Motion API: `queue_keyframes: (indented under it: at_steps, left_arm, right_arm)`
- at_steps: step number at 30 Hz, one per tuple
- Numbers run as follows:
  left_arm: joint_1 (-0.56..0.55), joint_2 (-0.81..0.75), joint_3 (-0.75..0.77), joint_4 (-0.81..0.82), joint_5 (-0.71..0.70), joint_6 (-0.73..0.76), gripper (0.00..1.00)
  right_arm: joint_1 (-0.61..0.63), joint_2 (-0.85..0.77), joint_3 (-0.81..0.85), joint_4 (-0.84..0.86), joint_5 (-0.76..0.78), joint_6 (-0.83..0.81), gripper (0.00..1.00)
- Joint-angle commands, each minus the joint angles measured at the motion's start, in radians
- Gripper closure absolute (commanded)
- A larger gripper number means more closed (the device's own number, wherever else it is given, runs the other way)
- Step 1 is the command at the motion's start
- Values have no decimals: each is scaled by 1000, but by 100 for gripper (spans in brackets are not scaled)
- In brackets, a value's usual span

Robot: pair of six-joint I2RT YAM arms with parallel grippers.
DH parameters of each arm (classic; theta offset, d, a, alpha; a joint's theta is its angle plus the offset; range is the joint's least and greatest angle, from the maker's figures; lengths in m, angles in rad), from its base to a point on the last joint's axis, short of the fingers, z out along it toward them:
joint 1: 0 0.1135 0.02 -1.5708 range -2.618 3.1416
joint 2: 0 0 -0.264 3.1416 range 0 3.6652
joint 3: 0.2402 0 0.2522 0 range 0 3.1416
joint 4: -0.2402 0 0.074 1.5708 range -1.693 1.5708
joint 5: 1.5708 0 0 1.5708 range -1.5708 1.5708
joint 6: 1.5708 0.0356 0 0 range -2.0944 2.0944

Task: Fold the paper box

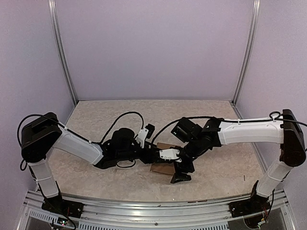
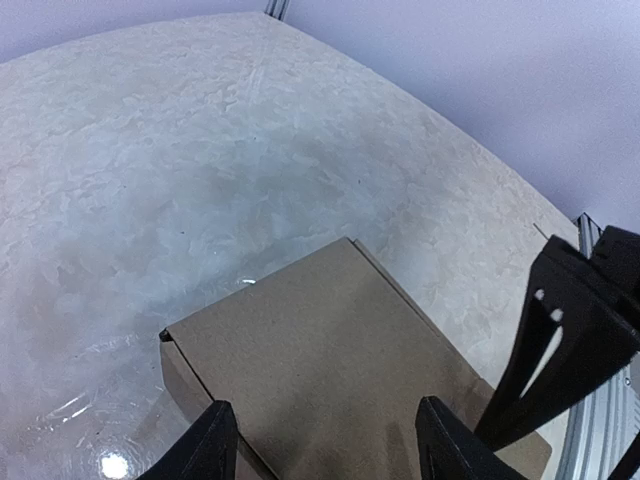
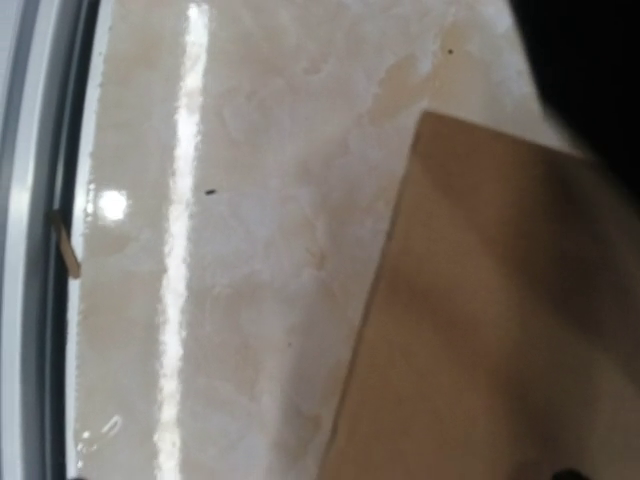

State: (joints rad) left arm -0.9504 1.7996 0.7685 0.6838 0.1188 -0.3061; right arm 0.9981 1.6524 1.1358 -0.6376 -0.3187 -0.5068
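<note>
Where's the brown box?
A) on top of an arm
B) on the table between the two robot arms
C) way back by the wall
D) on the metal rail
B: the paper box lies on the table in the middle, near the front.

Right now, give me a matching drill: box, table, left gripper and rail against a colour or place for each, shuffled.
1. box
2. table
3. left gripper
4. rail

a. silver, along the table's near edge
b. black, jaws apart over the box
c. plain brown
d. pale, mottled

Pairs: 1-c, 2-d, 3-b, 4-a
</note>
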Motion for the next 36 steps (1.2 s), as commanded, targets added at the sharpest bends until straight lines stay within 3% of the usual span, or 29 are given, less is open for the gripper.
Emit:
queue_keyframes:
  at_steps: [1,6,9,16,21,29,33,36]
  left_arm:
    - [-3,77,104,-183,-19,43,41]
    - [-2,99,110,-196,-28,57,42]
    - [-2,87,100,-179,-31,72,42]
    - [-2,-22,69,-89,-47,103,40]
    - [-17,-166,24,-172,-56,49,40]
    - [-110,-383,-165,-360,-89,-33,40]
    - [-167,-403,-192,-368,-115,-34,39]
    - [-178,-372,-185,-351,-116,-48,39]
  right_arm:
    - [-9,-68,39,-75,4,-20,0]
    - [-67,-146,68,-120,-27,-62,0]
    - [-167,-171,65,-89,-51,-65,0]
    - [-382,-82,82,-4,-150,-34,0]
    - [-392,-76,55,-24,-94,-181,5]
    - [-346,-237,-101,57,64,-463,3]
    - [-303,-222,-121,87,93,-484,0]
    - [-311,-183,-98,134,67,-410,0]
